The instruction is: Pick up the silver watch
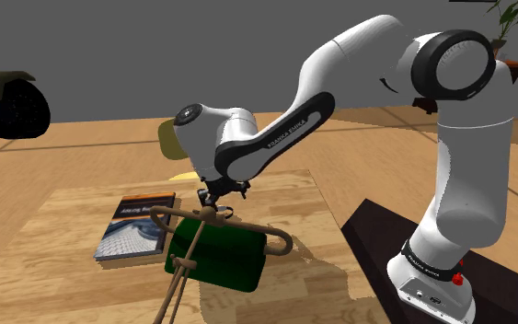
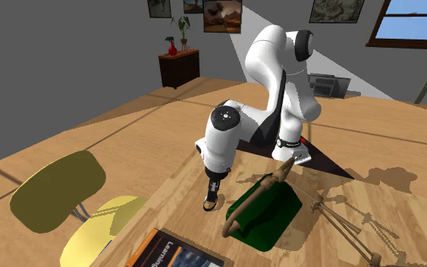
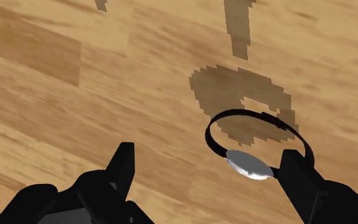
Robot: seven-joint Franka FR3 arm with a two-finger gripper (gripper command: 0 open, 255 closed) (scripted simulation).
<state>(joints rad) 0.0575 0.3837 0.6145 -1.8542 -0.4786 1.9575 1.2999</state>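
Note:
The watch (image 3: 249, 164) has a thin black band and a silver oval face, and it rests on the wooden table (image 3: 75, 95). My gripper (image 3: 212, 175) is open, its black fingers (image 3: 121, 168) standing wide apart. The watch sits in the gap between them, close to one finger and not clasped. In the shoulder view the gripper (image 1: 212, 198) points down at the table just behind a green bag. From the second exterior view the gripper (image 2: 211, 199) hangs close above the tabletop, at the bag's left.
A green bag (image 1: 220, 253) with a wooden hoop handle lies right in front of the gripper. A book (image 1: 137, 225) lies at the shoulder view's left. A yellow chair (image 2: 60, 190) stands beside the table. Thin wooden sticks (image 2: 348, 224) lie past the bag.

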